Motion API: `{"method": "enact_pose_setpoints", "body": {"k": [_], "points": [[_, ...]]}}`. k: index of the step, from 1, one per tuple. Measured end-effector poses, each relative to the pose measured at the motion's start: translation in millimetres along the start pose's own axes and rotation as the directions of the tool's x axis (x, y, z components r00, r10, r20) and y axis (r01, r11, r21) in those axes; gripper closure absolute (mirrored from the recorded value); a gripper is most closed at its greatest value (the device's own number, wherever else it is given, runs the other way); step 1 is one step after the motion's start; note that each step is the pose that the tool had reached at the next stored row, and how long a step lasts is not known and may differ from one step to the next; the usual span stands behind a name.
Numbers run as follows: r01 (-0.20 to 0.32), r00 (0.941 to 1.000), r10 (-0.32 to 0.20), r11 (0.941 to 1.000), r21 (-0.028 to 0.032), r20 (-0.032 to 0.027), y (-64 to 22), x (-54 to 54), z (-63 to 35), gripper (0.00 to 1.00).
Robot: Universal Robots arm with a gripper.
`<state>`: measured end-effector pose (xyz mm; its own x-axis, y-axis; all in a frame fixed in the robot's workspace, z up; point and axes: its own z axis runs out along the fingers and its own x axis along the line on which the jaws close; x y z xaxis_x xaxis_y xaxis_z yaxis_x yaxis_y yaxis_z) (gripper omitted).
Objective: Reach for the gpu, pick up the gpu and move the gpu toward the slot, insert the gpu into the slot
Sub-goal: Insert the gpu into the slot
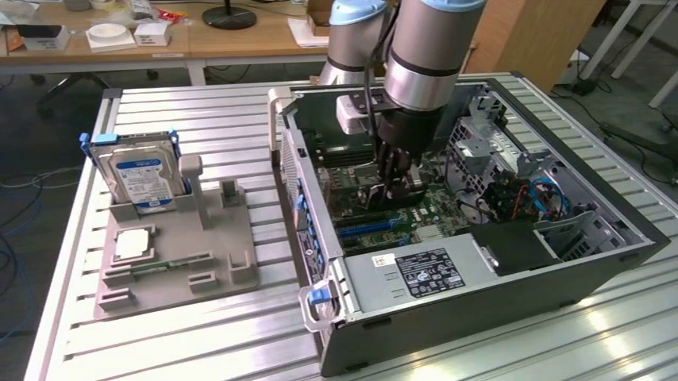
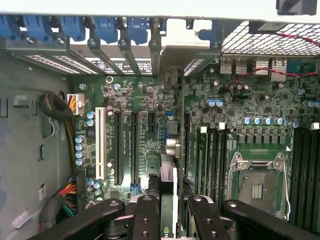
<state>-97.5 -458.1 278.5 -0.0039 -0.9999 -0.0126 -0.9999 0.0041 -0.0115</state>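
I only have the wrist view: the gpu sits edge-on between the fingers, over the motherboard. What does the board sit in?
Observer: In an open computer case, lying on its side on a slatted metal table.
Operator: How does the arm come in?
Observer: Nearly straight down from above; the gripper is inside the case walls.
Operator: Anything else on that table?
Observer: A grey fixture to the exterior view's left of the case, with a hard drive standing upright in it.
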Motion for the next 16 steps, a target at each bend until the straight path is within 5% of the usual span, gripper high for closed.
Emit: {"method": "enact_pose_setpoints", "body": {"k": [16], "points": [[0.0, 1.0, 0.0, 1.0, 0.0, 0.0, 4.7, 1.7, 8.8, 0.73]]}}
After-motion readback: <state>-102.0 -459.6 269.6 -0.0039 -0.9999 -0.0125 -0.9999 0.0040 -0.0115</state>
